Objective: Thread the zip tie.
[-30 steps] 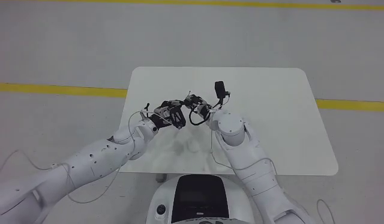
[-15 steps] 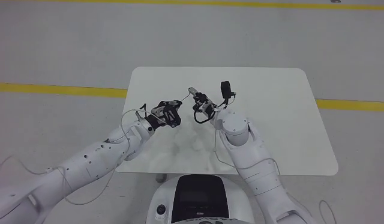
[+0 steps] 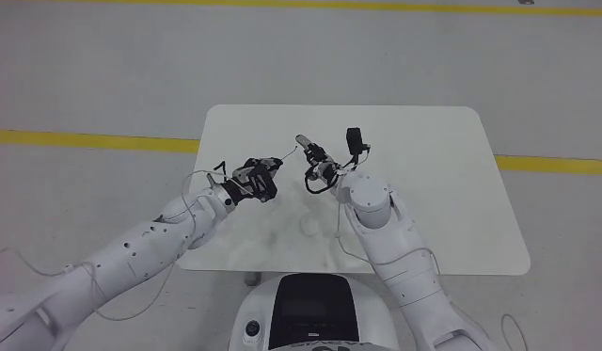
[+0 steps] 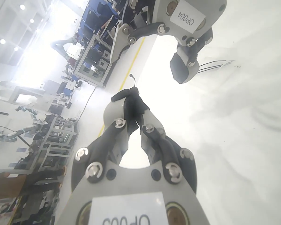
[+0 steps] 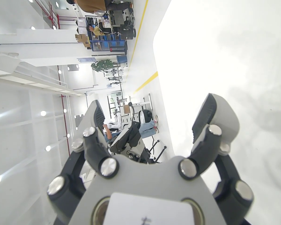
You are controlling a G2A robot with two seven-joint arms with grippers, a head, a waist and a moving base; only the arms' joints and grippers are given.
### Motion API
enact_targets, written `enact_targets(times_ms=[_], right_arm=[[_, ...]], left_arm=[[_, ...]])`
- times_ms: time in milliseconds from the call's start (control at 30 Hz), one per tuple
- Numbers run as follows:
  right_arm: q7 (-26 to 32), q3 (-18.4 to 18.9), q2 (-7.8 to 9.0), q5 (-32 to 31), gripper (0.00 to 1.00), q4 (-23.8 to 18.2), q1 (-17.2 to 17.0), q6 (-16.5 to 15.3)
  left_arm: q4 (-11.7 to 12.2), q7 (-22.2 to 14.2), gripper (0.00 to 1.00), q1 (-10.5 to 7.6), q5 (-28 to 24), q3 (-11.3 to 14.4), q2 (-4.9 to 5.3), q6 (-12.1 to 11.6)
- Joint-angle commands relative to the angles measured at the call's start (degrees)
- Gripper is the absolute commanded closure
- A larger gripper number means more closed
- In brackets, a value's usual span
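Zip tie (image 4: 133, 83), thin and black, is pinched at the fingertips of the left end effector (image 4: 131, 99), which is clamped on it. A short curled end pokes out past the tips. Just ahead of that end is the right end effector (image 4: 148, 67), its fingers spread wide and holding nothing. The tie's end points toward the gap between them and touches neither finger. From above, the two end effectors face each other tip to tip, near one another but apart. The white desk (image 3: 423, 210) lies under both and stretches widest to the right of the right end effector. Well beyond both, past the desk's far edge, a yellow line (image 3: 282, 3) crosses the floor (image 3: 301, 59).
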Motion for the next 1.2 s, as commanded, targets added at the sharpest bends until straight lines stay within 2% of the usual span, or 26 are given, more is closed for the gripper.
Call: enact_targets(times_ms=[0, 733, 900, 1000, 1167], right_arm=[[0.0, 0.0, 0.00, 0.0, 0.00, 0.0, 0.0, 0.0], [0.0, 0.0, 0.00, 0.0, 0.00, 0.0, 0.0, 0.0], [0.0, 0.0, 0.00, 0.0, 0.00, 0.0, 0.0, 0.0], [0.0, 0.0, 0.00, 0.0, 0.00, 0.0, 0.0, 0.0], [0.0, 0.0, 0.00, 0.0, 0.00, 0.0, 0.0, 0.0]], left_arm=[[0.0, 0.0, 1.00, 0.00, 0.0, 0.0, 0.00, 0.0], [-0.1, -0.1, 1.00, 0.10, -0.2, -0.1, -0.04, -0.2], [2.0, -1.1, 1.00, -0.37, -1.3, -2.3, -0.14, -3.4], [3.3, -0.4, 1.00, -0.32, -2.5, -3.8, 0.28, -6.6], [5.9, 4.5, 1.00, 0.80, -5.7, -7.3, 1.74, -12.1]])
